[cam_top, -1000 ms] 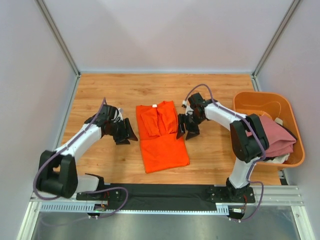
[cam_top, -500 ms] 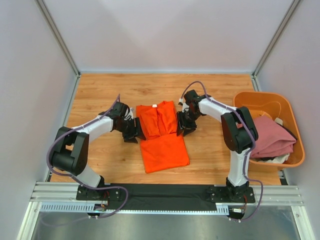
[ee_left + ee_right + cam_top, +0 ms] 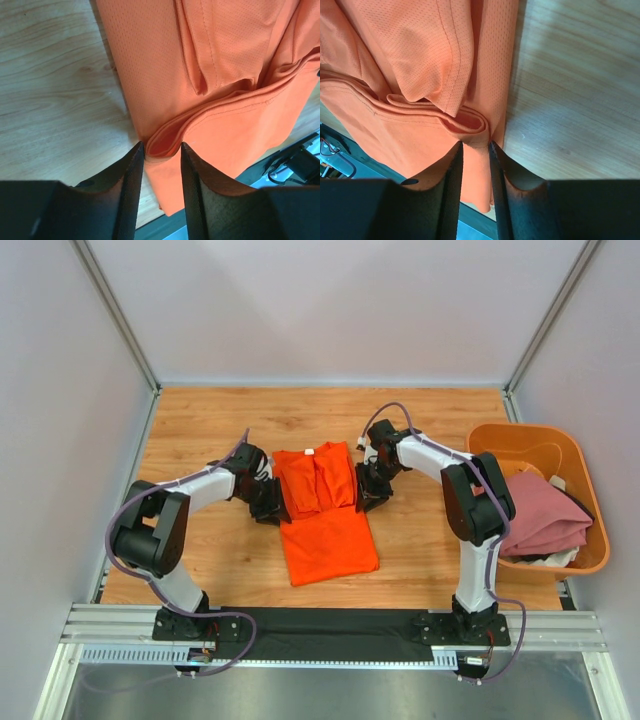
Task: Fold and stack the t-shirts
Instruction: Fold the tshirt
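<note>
The bright orange t-shirt (image 3: 325, 530) lies in the middle of the wooden table, sleeves folded in and its lower half doubled up. My left gripper (image 3: 273, 504) is at the shirt's left edge. In the left wrist view its jaws (image 3: 162, 146) straddle the rounded fold of the orange t-shirt (image 3: 165, 140), which is still uncompressed. My right gripper (image 3: 366, 495) is at the right edge. In the right wrist view the tips (image 3: 475, 145) pinch the layered fold of the orange t-shirt (image 3: 470, 125). A dusty pink t-shirt (image 3: 545, 515) lies heaped in the tub.
An orange plastic tub (image 3: 520, 435) stands at the table's right edge, holding the pink cloth and something white. A black strip (image 3: 320, 625) and metal rail run along the near edge. Pale walls enclose the table on three sides.
Both grippers have moved in from beside the shirt to its left and right edges. Their jaws have narrowed around the folded cloth there.
</note>
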You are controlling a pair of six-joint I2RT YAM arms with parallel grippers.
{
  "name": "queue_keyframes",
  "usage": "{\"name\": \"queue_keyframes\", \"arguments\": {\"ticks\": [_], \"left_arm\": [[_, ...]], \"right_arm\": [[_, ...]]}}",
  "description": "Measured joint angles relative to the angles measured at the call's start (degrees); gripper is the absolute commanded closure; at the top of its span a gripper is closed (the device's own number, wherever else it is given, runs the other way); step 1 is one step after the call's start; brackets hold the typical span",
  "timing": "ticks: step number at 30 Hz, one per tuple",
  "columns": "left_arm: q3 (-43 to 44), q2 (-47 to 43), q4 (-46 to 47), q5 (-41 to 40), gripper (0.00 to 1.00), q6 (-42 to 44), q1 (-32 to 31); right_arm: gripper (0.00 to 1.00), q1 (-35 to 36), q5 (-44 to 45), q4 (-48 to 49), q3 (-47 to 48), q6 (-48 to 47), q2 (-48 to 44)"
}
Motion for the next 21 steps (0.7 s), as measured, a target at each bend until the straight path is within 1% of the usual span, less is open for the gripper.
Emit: {"name": "queue_keyframes", "arguments": {"ticks": [2,5,6,7,8,9,14,18,21], "left_arm": [[0.09,0.20,0.09,-0.02,0.60,-0.07,-0.04],[0.15,0.68,0.09,-0.04,0.70,-0.31,-0.04],[0.26,1.03,0.07,-0.02,0.75,-0.42,-0.04],[0.42,1.44,0.07,-0.02,0.89,-0.46,-0.04],[0.63,1.84,-0.04,-0.04,0.97,-0.52,-0.04],[0.81,2.08,-0.11,-0.13,1.00,-0.74,-0.04],[2.19,1.01,-1.97,-1.49,1.00,-0.70,-0.35],[3.58,-4.98,-5.11,-2.69,1.00,-1.11,-0.81],[7.13,-7.76,-6.58,-3.37,1.00,-1.11,-0.90]], "right_arm": [[0.71,0.00,0.00,-0.26,0.02,0.00,0.00],[0.74,0.00,0.02,-0.37,0.17,0.00,0.17],[0.81,0.00,0.04,-0.35,0.39,0.00,0.46],[0.95,0.00,0.04,-0.33,0.63,-0.04,0.85],[0.99,0.00,0.15,-0.35,0.90,-0.26,1.27],[0.99,0.00,0.26,-0.48,1.18,-0.09,1.68],[1.00,0.00,0.59,-2.32,1.70,0.31,1.16],[0.99,0.00,0.48,-5.03,1.33,0.90,-3.91],[1.00,0.00,0.44,-5.73,1.36,1.40,-7.67]]}}
